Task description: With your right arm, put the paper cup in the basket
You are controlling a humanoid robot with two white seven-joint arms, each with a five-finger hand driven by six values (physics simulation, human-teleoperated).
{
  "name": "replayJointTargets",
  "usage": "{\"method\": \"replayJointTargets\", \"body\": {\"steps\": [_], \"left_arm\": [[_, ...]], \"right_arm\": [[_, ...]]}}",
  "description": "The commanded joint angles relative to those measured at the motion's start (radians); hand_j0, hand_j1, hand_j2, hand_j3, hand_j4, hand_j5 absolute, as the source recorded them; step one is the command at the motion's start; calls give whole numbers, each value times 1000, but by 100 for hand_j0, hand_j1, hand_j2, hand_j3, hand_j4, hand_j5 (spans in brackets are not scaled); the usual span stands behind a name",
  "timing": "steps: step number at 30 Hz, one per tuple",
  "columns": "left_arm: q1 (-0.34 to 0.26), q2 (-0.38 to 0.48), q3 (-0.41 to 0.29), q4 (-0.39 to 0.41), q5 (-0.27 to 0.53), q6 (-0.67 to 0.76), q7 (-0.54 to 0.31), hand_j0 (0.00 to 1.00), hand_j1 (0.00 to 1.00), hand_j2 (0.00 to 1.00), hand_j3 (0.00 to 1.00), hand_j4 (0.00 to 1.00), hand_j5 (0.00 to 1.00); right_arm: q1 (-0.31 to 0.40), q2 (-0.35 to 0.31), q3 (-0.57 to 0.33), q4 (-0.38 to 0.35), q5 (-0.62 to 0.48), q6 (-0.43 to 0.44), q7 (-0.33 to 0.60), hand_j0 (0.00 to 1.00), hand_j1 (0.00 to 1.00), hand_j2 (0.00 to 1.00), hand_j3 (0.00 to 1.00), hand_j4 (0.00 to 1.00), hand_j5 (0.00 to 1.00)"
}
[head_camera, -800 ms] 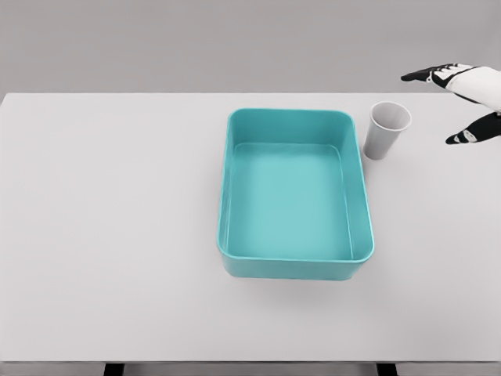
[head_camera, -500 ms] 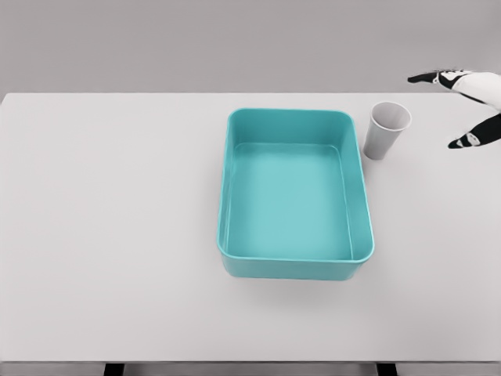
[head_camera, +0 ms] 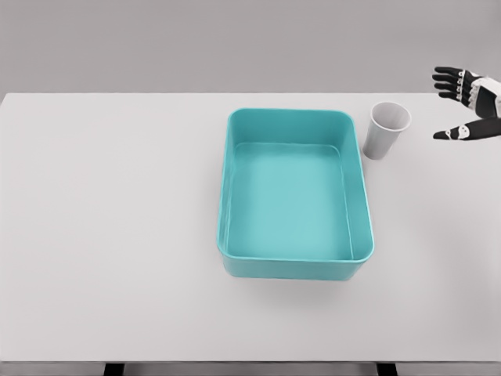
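A white paper cup [head_camera: 385,131] stands upright on the table, just right of the far right corner of a teal rectangular basket [head_camera: 291,117]. The basket holds nothing. My right hand [head_camera: 452,106] enters at the right edge, level with the cup and a short way to its right, not touching it. Its black fingers [head_camera: 448,81] are spread toward the cup, the thumb below, and nothing is held. The left arm is out of view.
The white table [head_camera: 117,219] spans the view, its far edge running just behind the basket and cup. The near edge lies at the bottom of the picture.
My right hand has turned so several fingers now show spread toward the cup, and thumb and fingers stand closer together. The cup and basket have not moved.
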Motion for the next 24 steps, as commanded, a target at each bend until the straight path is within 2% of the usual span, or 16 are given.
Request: {"method": "replayJointTargets", "body": {"steps": [1, 3, 6, 11, 15, 18, 24], "left_arm": [[0, 0, 0, 0, 0, 0, 0, 100, 100, 100, 100, 100, 100], [0, 0, 0, 0, 0, 0, 0, 100, 100, 100, 100, 100, 100], [0, 0, 0, 0, 0, 0, 0, 100, 100, 100, 100, 100, 100], [0, 0, 0, 0, 0, 0, 0, 100, 100, 100, 100, 100, 100], [0, 0, 0, 0, 0, 0, 0, 100, 100, 100, 100, 100, 100], [0, 0, 0, 0, 0, 0, 0, 100, 100, 100, 100, 100, 100], [0, 0, 0, 0, 0, 0, 0, 100, 100, 100, 100, 100, 100]], "right_arm": [[0, 14, -8, 24, -1, 22, 1, 100, 100, 100, 100, 100, 100], [2, 17, -7, 24, 0, 20, 1, 100, 100, 100, 100, 100, 100], [2, 51, -7, 25, 71, 17, 1, 100, 100, 100, 100, 100, 100], [-2, 45, -8, 11, 74, 16, 1, 100, 100, 100, 100, 100, 100], [0, 60, -8, 27, 126, 19, 1, 100, 100, 100, 100, 100, 100], [0, 89, -10, 93, 123, 14, 1, 100, 100, 100, 100, 100, 100], [-3, 106, -10, 97, 125, 14, 1, 100, 100, 100, 100, 100, 100]]}}
